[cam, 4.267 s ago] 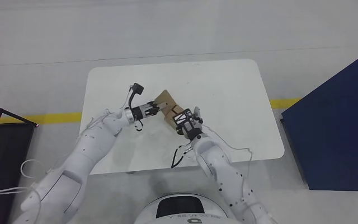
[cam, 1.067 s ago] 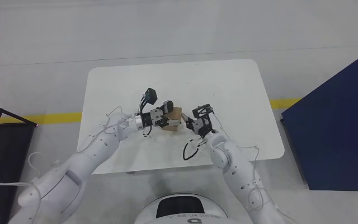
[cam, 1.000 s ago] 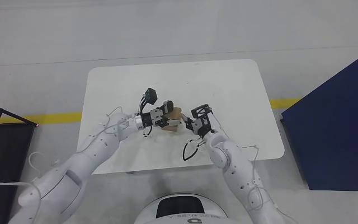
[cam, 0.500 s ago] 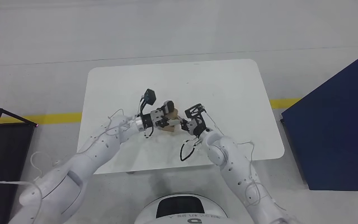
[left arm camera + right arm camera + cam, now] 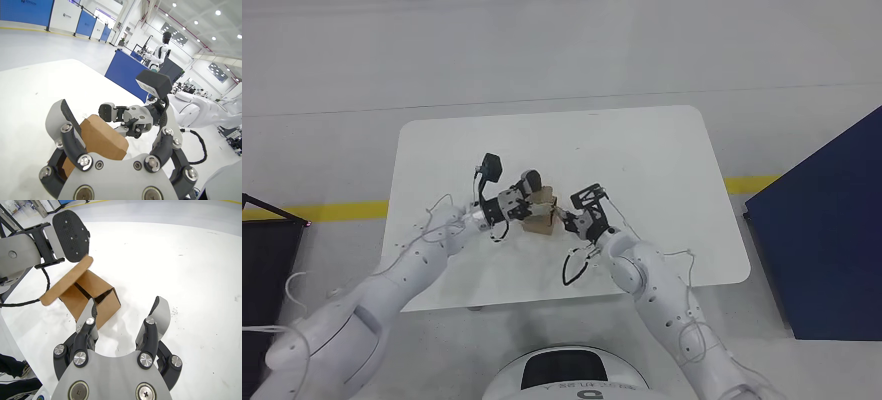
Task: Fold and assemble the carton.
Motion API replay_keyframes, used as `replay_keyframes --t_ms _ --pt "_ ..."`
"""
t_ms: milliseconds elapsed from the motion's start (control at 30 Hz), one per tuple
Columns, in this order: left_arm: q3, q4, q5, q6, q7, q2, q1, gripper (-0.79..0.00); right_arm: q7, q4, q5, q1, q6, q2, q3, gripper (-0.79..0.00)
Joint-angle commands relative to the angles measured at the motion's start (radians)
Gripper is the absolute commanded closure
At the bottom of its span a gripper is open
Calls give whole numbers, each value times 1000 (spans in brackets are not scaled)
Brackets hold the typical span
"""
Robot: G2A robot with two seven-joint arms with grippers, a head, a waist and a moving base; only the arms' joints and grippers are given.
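A small brown carton (image 5: 539,215) stands on the white table (image 5: 662,150), its open end toward my right gripper (image 5: 577,207). One long flap (image 5: 66,283) sticks out above the opening. My left gripper (image 5: 530,188) is open and reaches over the carton (image 5: 102,136), with one pad (image 5: 70,236) resting on the flap's end. My right gripper (image 5: 125,307) is open right beside the carton (image 5: 94,294). One of its fingertips (image 5: 92,306) sits at the edge of the opening, and nothing is held between its fingers.
Wide bare table surface lies behind the carton and to its right. A dark blue panel (image 5: 832,230) stands on the floor to the right of the table. A black frame (image 5: 262,260) stands to the left.
The carton, held flatter between both grippers several seconds ago, now stands as a box. In the last half second my left gripper shifted slightly back and left over the flap.
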Motion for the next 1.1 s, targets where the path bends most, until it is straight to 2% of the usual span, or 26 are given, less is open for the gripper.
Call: replay_keyframes --t_ms 0,67,133,200,333,433,567,667,733,767,800,867,933,1067 --pt "-9 9 6 0 13 10 0 -785 -7 0 10 0 3 1 4 -563" --pt "-19 19 31 0 -9 20 -4 -785 -12 1 15 0 6 2 9 -551" --pt "-31 22 40 33 -76 26 -8 -785 -16 1 17 -2 21 3 16 -523" --pt "-51 -22 20 79 -136 34 1 -785 -18 -2 17 -5 27 4 18 -517" --pt "-102 -160 -37 200 -331 65 35 -785 -31 -6 21 -13 36 7 26 -493" --pt "-152 -315 -102 318 -514 95 82 -785 -39 -9 24 -19 35 10 33 -486" --pt "-240 -573 -129 531 -750 142 164 -785 -45 -11 22 -23 48 12 36 -486" --pt "-314 -747 -84 676 -848 174 244 -785 -53 -12 6 -26 78 12 32 -493" --pt "-356 -831 -53 751 -896 191 298 -782 -57 -14 -1 -27 92 11 26 -489" --pt "-373 -860 -43 780 -924 198 323 -650 -58 -14 -3 -27 98 11 24 -493" --pt "-389 -882 -37 803 -952 204 344 -554 -62 -14 -7 -27 107 11 23 -502" --pt "-415 -915 -36 830 -995 212 378 -511 -67 -15 -11 -29 114 11 20 -505" --pt "-436 -939 -42 834 -1025 218 402 -382 -75 -14 -10 -30 113 12 20 -499" --pt "-459 -948 -46 836 -1041 221 423 -308 -86 -12 -8 -31 111 13 21 -480"
